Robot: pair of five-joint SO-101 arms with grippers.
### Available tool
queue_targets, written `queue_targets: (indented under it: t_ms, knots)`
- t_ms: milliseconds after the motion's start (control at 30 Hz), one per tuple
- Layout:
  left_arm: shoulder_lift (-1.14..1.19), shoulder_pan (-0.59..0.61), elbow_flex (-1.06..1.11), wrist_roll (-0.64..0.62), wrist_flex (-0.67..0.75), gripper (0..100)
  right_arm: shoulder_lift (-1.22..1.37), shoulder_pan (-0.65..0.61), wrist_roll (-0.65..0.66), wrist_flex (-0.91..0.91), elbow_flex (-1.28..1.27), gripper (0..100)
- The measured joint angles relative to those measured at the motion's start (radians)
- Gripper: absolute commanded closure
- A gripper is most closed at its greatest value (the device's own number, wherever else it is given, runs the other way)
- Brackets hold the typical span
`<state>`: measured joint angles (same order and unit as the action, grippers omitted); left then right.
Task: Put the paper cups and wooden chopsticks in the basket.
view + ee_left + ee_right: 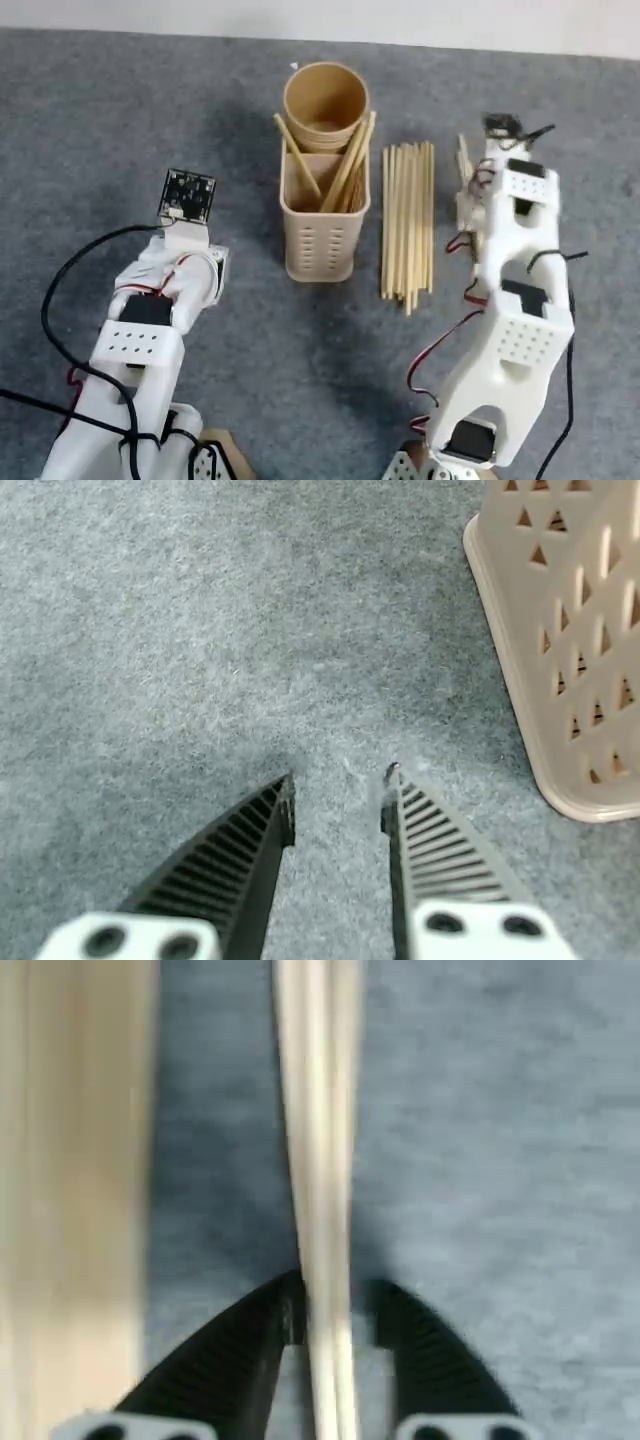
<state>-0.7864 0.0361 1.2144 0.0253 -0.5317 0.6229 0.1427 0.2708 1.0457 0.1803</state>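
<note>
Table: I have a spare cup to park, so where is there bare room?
Widest free patch: the table left of the basket, beyond the left arm. Another lies between the two arms, nearer than the basket. Crowded: the gap between basket and right arm, taken by loose chopsticks.
</note>
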Motion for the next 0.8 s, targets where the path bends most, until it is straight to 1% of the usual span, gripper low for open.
queue_targets:
  t_ms: [133,200,300,500,633,800]
  knots:
    - [0.0,0.0,0.0,0.0,0.0,83,0.002,0.0,0.0,-0.005,0.002,97.4]
    - [0.0,0.0,0.0,0.0,0.0,83,0.002,0.0,0.0,-0.003,0.002,99.7]
    - [0.0,0.0,0.0,0.0,0.0,83,0.008,0.002,0.0,0.025,0.023,99.3]
    - [0.0,0.0,0.0,0.0,0.0,83,-0.032,-0.014,-0.109,0.14,0.092,99.3]
    - [0.0,0.0,0.0,0.0,0.0,83,-0.157,-0.055,-0.161,0.15,0.106,99.3]
    - [0.0,0.0,0.0,0.0,0.0,83,-0.373,-0.146,-0.215,0.152,0.107,99.3]
